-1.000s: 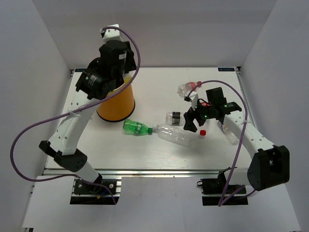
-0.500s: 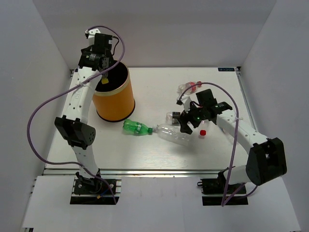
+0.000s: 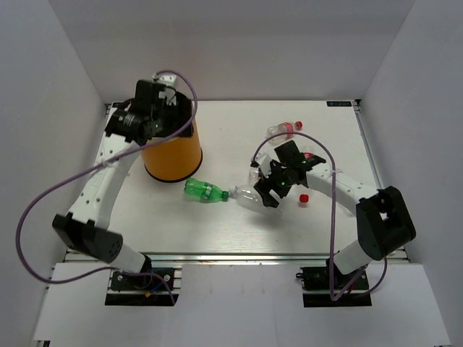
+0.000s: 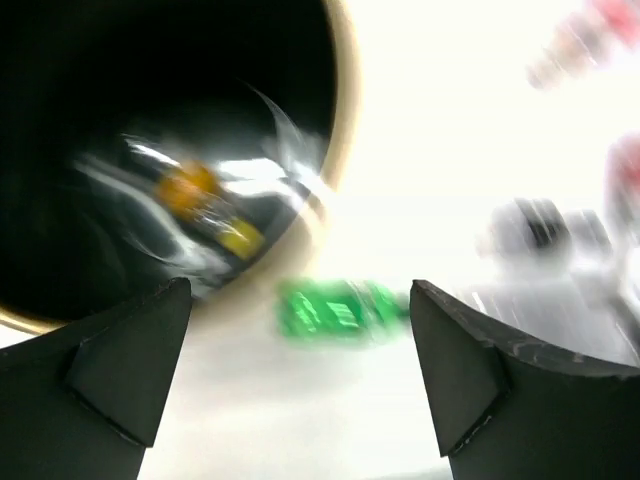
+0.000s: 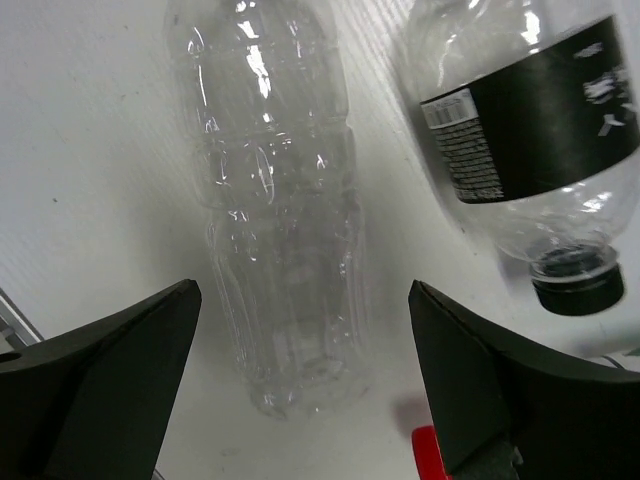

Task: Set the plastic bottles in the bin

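Observation:
The bin (image 3: pixel 173 155) stands at the back left, and its gold rim (image 4: pixel 345 130) shows in the left wrist view. Blurred inside it lies an orange-labelled bottle (image 4: pixel 205 205). My left gripper (image 4: pixel 300 390) hangs open and empty above the rim, at the bin's mouth (image 3: pixel 168 123). A green bottle (image 3: pixel 205 190) (image 4: pixel 340 310) lies just in front of the bin. My right gripper (image 3: pixel 269 189) (image 5: pixel 300 380) is open, its jaws standing either side of a clear unlabelled bottle (image 3: pixel 255 200) (image 5: pixel 280 230) lying on the table. A dark-labelled bottle (image 5: pixel 520 110) lies beside it.
A red-labelled bottle (image 3: pixel 283 130) lies farther back at centre right. A red-capped bottle lies just right of the clear bottle. White walls close the table on three sides.
My left gripper has opened over the bin, and the left arm has shifted above the bin. The right gripper has moved left, down over the clear bottle.

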Robot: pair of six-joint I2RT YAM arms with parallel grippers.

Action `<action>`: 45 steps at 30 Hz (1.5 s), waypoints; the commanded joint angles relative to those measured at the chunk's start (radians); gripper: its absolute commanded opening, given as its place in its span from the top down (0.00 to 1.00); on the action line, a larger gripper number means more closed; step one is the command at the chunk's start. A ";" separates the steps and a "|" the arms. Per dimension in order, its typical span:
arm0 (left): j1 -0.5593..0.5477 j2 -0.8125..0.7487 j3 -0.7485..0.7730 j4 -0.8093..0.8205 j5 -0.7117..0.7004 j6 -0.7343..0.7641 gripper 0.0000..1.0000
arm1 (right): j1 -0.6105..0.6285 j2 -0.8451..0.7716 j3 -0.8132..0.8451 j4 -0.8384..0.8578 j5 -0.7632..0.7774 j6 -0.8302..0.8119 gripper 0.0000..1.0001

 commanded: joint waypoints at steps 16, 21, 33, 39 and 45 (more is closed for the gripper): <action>-0.176 -0.491 -0.696 -0.033 0.142 -0.392 0.00 | 0.116 0.108 -0.079 0.095 0.051 0.021 0.73; -0.176 -0.624 -0.879 0.073 0.122 -0.590 0.00 | 0.108 -0.026 0.048 -0.135 -0.147 -0.077 1.00; -0.176 -0.768 -1.014 0.069 0.176 -0.572 0.00 | 0.106 0.042 0.769 -0.237 -0.201 -0.018 1.00; -0.176 -0.813 -1.090 0.046 0.197 -0.572 0.00 | 0.165 0.283 1.112 0.053 -0.210 0.134 1.00; -0.176 -0.834 -1.100 0.024 0.177 -0.592 0.00 | 0.217 0.446 1.162 0.560 -0.238 0.294 1.00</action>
